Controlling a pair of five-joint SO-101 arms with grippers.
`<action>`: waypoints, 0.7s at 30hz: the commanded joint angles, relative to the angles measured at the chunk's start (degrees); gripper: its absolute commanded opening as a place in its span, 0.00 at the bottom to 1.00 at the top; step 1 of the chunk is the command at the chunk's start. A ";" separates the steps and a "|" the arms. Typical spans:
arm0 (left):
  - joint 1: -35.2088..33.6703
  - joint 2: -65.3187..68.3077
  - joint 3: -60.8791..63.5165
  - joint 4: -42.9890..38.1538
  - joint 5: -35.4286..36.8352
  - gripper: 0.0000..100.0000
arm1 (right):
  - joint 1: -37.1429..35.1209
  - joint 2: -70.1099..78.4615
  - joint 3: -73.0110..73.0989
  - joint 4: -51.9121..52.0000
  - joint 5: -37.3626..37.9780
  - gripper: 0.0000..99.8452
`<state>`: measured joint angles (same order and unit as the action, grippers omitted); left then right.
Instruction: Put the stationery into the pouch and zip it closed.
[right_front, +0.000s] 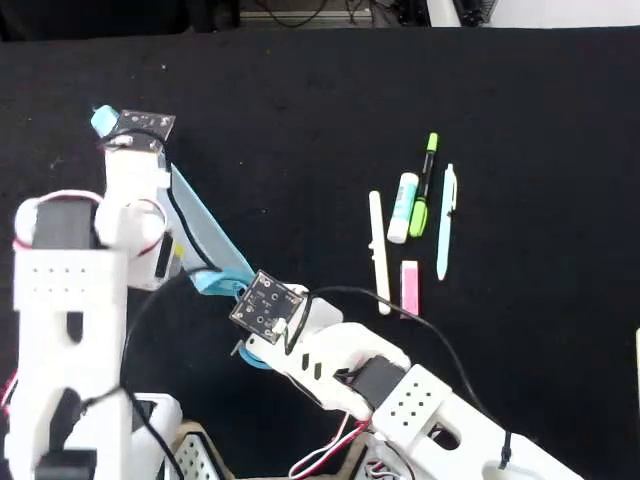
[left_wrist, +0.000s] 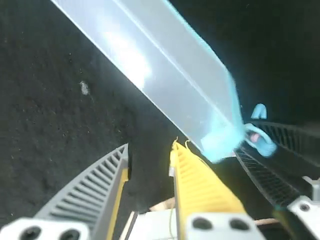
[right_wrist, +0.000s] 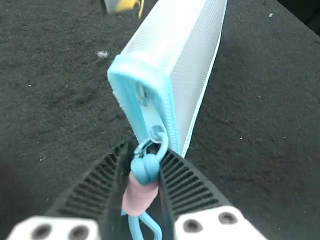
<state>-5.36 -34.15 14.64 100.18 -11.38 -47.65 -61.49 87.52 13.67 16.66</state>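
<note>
From above, a black table (right_front: 300, 90) carries one translucent light-blue pouch (right_front: 205, 225), lying slantwise between the left arm (right_front: 60, 300) and the right arm (right_front: 400, 395); well apart from it, on the right arm's side, lie five pieces of stationery in a loose cluster: one white pen (right_front: 378, 250), one glue stick (right_front: 403, 207), one green highlighter (right_front: 425, 185), one pale blue pen (right_front: 446, 220) and one pink eraser (right_front: 409, 288); the glue stick and highlighter lie just beside each other, the eraser sits near the white pen's lower end; any print on them is too small to read. In the left wrist view, the left gripper (left_wrist: 150, 150) stands released, its grey finger and yellow finger apart with bare table between them; the pouch runs across just beyond the tips, and whether the yellow tip touches it I cannot tell; past the pouch's corner the other arm's ribbed fingers hold a small blue tab. In the right wrist view, the right gripper (right_wrist: 145, 150) is clenched on the zipper pull (right_wrist: 142, 185), a blue and pink tab hanging from the slider at the pouch's near end; the pouch stands on edge, stretching away over the table; no writing on it can be made out.
</note>
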 joint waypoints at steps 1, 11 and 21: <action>1.10 -7.74 0.40 0.53 -0.97 0.18 | 0.00 -1.19 -0.40 -1.41 0.26 0.01; 13.93 -12.84 6.02 0.44 -12.57 0.20 | 0.00 -1.19 -0.31 -1.32 0.26 0.01; 11.65 -12.57 13.05 -8.44 -18.81 0.20 | 0.00 -1.19 -0.31 -1.32 0.26 0.01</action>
<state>8.70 -46.20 25.19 95.69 -27.38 -47.65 -61.49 87.52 13.67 16.84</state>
